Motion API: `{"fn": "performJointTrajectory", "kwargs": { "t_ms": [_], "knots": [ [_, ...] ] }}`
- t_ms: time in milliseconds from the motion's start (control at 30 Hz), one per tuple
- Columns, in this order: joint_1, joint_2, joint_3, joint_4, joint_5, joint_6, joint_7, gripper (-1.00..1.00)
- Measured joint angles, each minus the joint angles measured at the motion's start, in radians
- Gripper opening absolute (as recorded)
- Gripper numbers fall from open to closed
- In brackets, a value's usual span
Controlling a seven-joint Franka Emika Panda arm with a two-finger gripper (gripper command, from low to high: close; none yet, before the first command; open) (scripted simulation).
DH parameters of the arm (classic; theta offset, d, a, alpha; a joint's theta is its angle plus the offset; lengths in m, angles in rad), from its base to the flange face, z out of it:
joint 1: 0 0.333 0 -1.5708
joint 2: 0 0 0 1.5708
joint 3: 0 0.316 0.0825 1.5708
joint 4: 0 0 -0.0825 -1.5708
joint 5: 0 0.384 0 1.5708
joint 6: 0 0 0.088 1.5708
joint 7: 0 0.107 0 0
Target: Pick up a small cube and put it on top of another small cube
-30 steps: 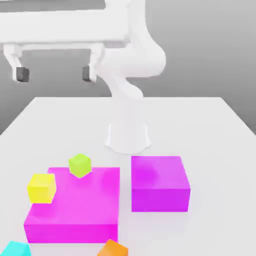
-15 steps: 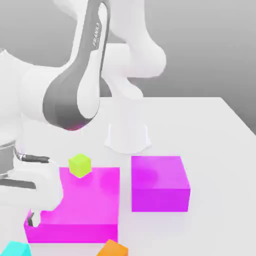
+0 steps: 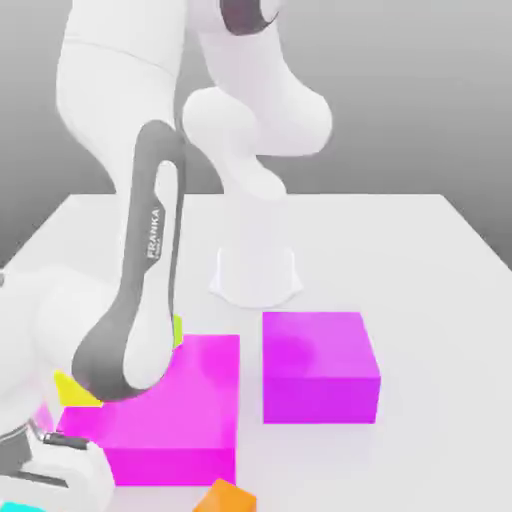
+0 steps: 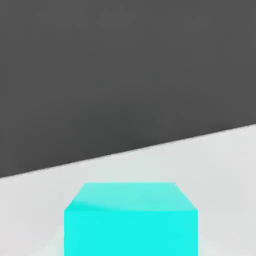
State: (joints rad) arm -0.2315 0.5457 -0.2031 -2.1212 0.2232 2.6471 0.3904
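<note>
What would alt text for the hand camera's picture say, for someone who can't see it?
A bright cyan cube sits close to the camera on a white table. Behind the table's far edge is a plain dark grey background.

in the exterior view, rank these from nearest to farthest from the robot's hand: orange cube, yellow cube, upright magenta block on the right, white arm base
The hand sits at the exterior view's lower left.
1. yellow cube, just above the hand, partly behind the arm
2. orange cube, bottom edge, to the hand's right
3. upright magenta block, right of centre
4. white arm base, farther back, centre
</note>
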Motion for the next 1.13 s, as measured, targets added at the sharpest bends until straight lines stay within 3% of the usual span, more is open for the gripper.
{"fn": "performJointTrajectory", "kwargs": {
  "t_ms": [300, 633, 767, 800, 1000, 1133],
  "knots": [
    [0.064, -0.314, -0.106, -0.192, -0.066, -0.123, 0.251, -1.00],
    [0.010, -0.684, -0.117, -0.455, -0.279, -0.203, 0.716, -1.00],
    [0.016, -0.599, -0.122, -0.500, -0.248, -0.076, 0.721, -1.00],
    [0.018, -0.568, -0.122, -0.507, -0.232, -0.040, 0.710, 1.00],
    [0.021, -0.553, -0.123, -0.510, -0.225, -0.022, 0.705, 1.00],
    [0.008, -0.654, -0.119, -0.492, -0.278, -0.138, 0.745, 1.00]
  ]
}}
